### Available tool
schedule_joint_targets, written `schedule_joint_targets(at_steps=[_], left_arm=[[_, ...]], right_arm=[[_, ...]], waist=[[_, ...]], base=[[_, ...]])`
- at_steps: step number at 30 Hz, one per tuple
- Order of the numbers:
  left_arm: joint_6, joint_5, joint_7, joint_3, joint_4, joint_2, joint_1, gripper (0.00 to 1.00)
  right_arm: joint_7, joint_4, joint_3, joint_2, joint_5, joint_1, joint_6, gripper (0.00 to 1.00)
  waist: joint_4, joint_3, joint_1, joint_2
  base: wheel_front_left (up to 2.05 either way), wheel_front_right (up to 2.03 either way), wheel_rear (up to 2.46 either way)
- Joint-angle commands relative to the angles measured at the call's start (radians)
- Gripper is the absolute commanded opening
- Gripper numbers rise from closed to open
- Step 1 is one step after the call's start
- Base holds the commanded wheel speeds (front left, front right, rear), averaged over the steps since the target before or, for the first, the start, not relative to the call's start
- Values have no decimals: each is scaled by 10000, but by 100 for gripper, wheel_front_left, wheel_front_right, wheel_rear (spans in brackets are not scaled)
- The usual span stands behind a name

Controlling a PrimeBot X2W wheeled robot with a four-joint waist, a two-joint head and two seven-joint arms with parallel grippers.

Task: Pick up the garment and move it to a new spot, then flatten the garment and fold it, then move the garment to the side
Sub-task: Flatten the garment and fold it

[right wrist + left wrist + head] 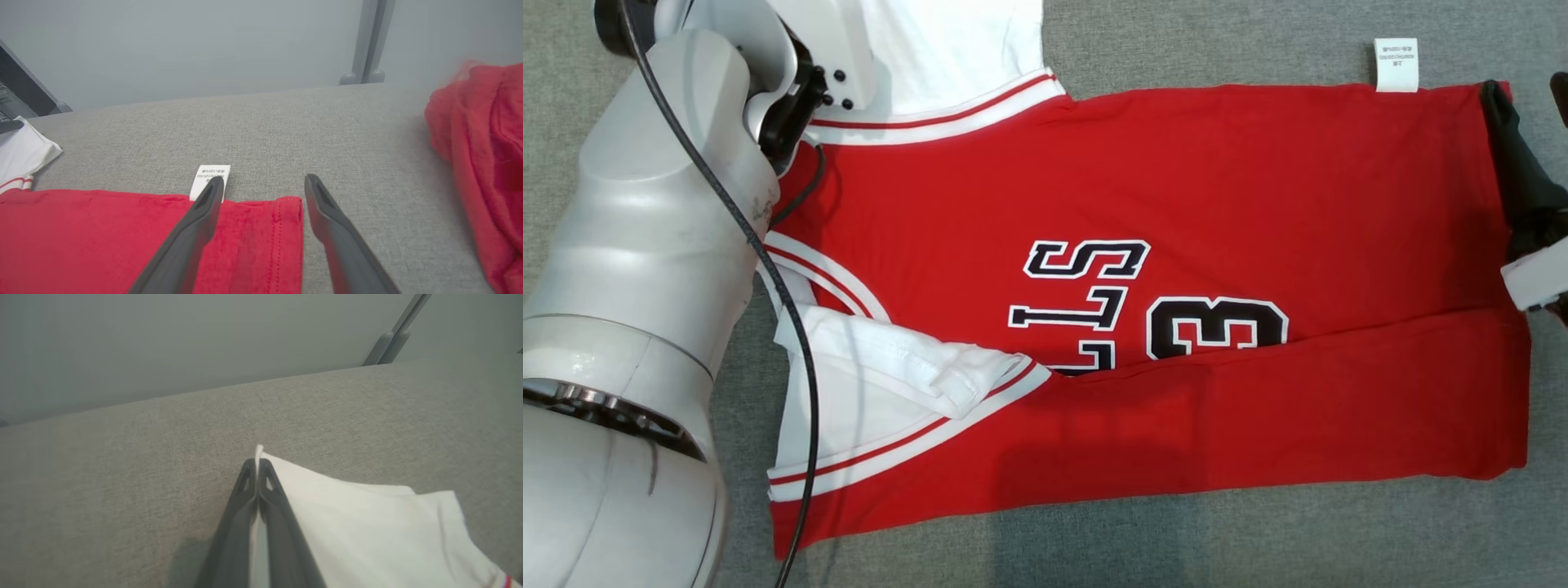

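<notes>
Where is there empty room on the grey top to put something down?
A bare strip of the grey top runs along the near edge of the red jersey. Another lies past its far edge, beside the care label. It is crowded at the left, where the left gripper pinches the white sleeve.

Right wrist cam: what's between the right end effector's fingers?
Right wrist view: a hem corner of the jersey and bare grey surface lie between the open fingers of the right end effector; nothing gripped.
</notes>
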Motion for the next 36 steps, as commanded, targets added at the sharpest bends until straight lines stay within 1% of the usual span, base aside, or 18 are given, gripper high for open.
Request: schedule_joint_targets(at_steps=[1,4,7,12,15,16,18,19,20,23,24,25,26,27,28,29,33,36], left_arm=[[-36,-197,80,-42,-470,340,-409,0],[-37,-343,171,-146,-727,387,-361,0],[-38,-523,271,-325,-1046,473,-276,0],[-39,-773,375,-597,-1452,639,-220,0],[-39,-881,407,-724,-1582,712,-218,0],[-39,-917,422,-761,-1618,733,-228,0],[-39,-996,438,-829,-1695,751,-241,0],[-39,-1037,442,-862,-1730,759,-242,0],[-39,-1076,457,-902,-1763,766,-240,0],[-39,-1184,496,-1014,-1843,806,-234,0],[-39,-1218,509,-1053,-1867,825,-235,0],[-39,-1250,514,-1088,-1888,842,-239,0],[-39,-1283,517,-1118,-1906,856,-247,0],[-40,-1317,520,-1151,-1925,866,-248,0],[-40,-1352,520,-1179,-1942,873,-251,0],[-40,-1389,514,-1204,-1959,883,-255,0],[-40,-1531,457,-1304,-2027,934,-247,0],[-40,-1687,346,-1354,-2206,997,-254,0]], right_arm=[[360,39,180,-339,322,-156,0,100],[704,330,217,-423,492,-386,0,100],[1312,661,224,-535,764,-645,0,100],[2175,714,230,-733,1103,-860,0,100],[2482,728,174,-744,1131,-896,0,100],[2574,737,149,-732,1136,-901,0,98],[2667,762,109,-718,1107,-923,0,91],[2688,776,113,-707,1074,-939,0,84],[2725,811,129,-691,1051,-948,0,84],[2737,916,158,-644,993,-993,0,46],[2742,955,170,-625,988,-1005,0,35],[2742,991,177,-613,980,-1014,0,29],[2751,1027,177,-607,974,-1022,0,30],[2763,1063,183,-611,960,-1032,0,25],[2773,1105,186,-624,934,-1045,0,8],[2781,1141,190,-639,908,-1056,0,0],[2775,1197,216,-698,795,-1093,0,0],[2434,1059,217,-809,610,-1189,0,0]], waist=[[55,4,0,0],[87,-6,0,0],[116,-30,0,0],[136,-29,0,0],[142,-31,0,0],[147,-28,0,0],[174,-17,0,0],[190,-12,0,0],[207,-10,0,0],[256,-2,0,0],[274,3,0,0],[296,7,0,0],[315,14,0,0],[334,18,0,0],[353,22,0,0],[371,25,0,0],[436,28,0,0],[484,29,0,0]], base=[[0,0,0],[0,0,0],[0,0,0],[0,0,0],[0,0,0],[0,0,0],[0,0,0],[0,0,0],[0,0,0],[0,0,0],[0,0,0],[0,0,0],[0,0,0],[0,0,0],[0,0,0],[0,0,0],[0,0,0],[0,0,0]])
